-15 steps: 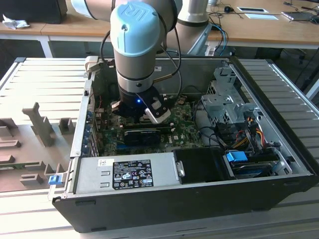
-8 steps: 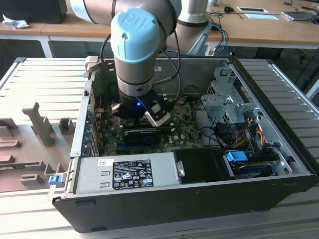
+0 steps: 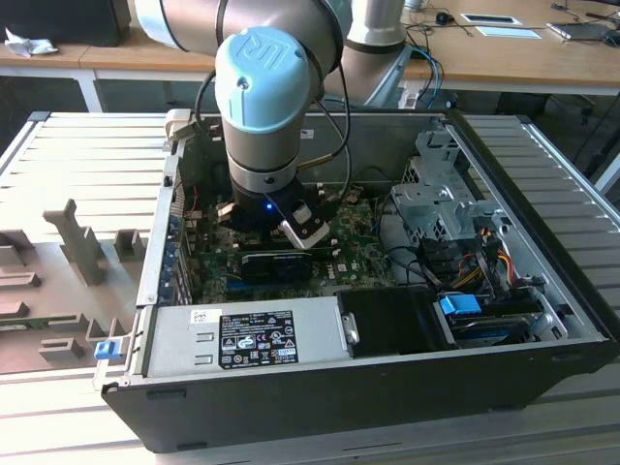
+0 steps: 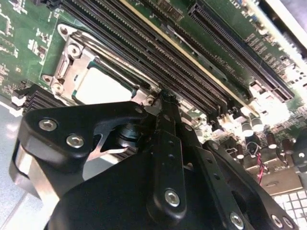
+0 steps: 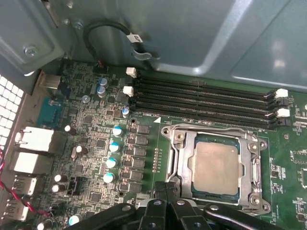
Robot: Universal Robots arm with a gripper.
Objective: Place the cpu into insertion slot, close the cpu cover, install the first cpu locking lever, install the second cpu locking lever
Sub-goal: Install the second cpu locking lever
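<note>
First wrist view: we log the gripper (image 5: 166,190), fingers pressed together, at the cpu cover (image 5: 249,165) edge over the seated cpu (image 5: 215,167); slipping risks scraping the board.

Brushed, matt pale metal on the cpu (image 5: 214,166) face, seated inside the insertion slot (image 5: 184,165). Silvery-grey stamped metal with a dull sheen on the cpu cover (image 5: 253,165) framing that chip. Glossy green lacquer on the circuit board (image 5: 91,143) around the slot. Matt black plastic on the memory slots (image 5: 201,98) just beside the slot. Satin black metal with bright steel screw heads on the gripper (image 5: 167,188) links. Bare grey sheet steel, faintly reflective, on the case wall (image 5: 192,33) behind the slots.
</note>
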